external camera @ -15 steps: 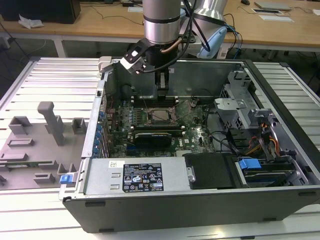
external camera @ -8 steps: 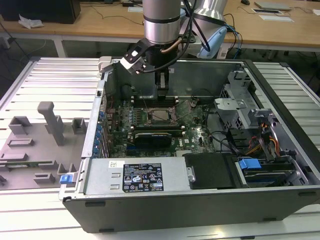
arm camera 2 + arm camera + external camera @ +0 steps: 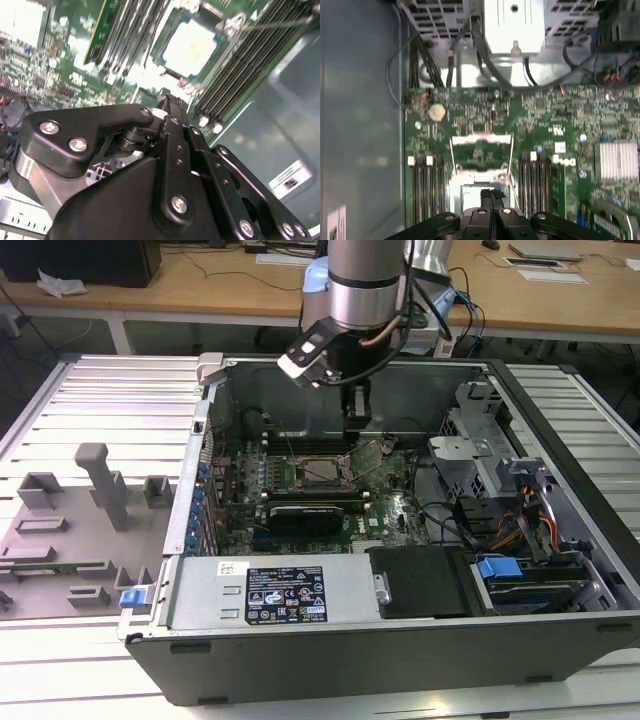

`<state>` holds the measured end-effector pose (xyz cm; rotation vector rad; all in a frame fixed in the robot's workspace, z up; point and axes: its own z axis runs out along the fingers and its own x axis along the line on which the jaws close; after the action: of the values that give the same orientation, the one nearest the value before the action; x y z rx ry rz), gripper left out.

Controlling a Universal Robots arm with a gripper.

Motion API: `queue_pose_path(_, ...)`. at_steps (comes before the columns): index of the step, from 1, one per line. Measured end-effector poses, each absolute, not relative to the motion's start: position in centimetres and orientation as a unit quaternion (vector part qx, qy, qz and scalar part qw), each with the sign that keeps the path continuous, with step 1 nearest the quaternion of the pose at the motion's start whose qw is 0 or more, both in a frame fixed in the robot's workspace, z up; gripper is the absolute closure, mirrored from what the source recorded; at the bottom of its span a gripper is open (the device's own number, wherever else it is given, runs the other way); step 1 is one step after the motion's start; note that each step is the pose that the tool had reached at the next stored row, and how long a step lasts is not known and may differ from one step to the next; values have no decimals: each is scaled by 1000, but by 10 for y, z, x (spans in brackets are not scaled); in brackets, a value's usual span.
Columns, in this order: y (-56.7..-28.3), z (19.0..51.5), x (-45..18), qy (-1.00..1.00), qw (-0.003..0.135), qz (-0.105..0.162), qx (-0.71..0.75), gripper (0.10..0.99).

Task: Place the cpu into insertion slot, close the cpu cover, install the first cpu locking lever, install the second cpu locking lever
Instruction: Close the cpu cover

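Green motherboard seats cpu; square, silvery-pale top.

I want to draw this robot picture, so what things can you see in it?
computer case: one, dark grey, open, on the metal table
motherboard: one, green, inside the case
cpu: one, silvery, in the insertion slot
memory slots: several, black, flanking the slot
power supply: one, silver, along the case's near side
fixture tray: one, grey, at the exterior view's left
arm: one, silver, above the case
fingers: two, black, shut, near the cpu
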<state>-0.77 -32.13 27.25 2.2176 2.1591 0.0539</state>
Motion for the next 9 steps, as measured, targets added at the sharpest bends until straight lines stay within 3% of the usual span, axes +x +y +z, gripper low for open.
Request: queue_pose_path(9,-321,273,37,698,17,11,716,980)
